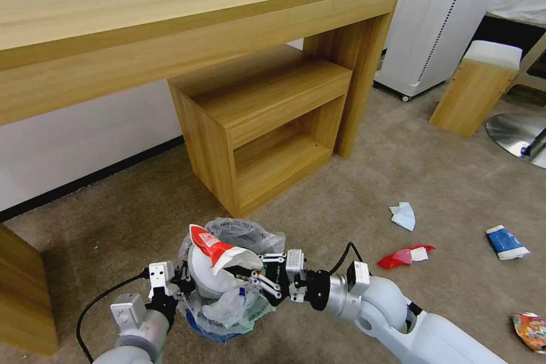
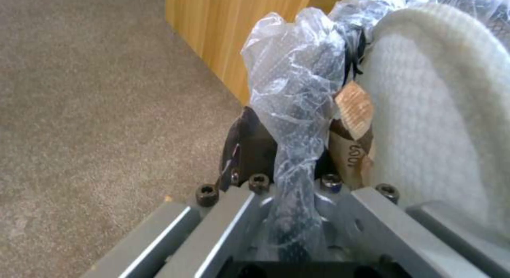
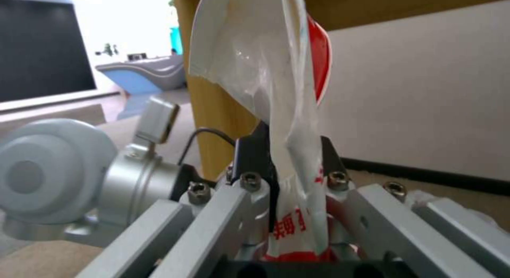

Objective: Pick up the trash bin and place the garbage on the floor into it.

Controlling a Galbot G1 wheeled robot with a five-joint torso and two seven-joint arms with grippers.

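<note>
The left gripper clamps the trash bin rim. The right gripper pinches a red wrapper above it. Next: let go.

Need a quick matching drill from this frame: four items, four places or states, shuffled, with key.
Items:
1. red-and-white plastic wrapper
2. small black wire-mesh trash bin with clear bag liner
3. light-blue face mask
4. crushed blue-and-white paper cup

Places or states:
A. on the carpet, farthest to the robot's right of the four
B. pinched in the right gripper, over the bin
C. rim clamped by the left gripper
D. on the carpet, beyond the red wrapper lying there

Pairs: 1-B, 2-C, 3-D, 4-A
</note>
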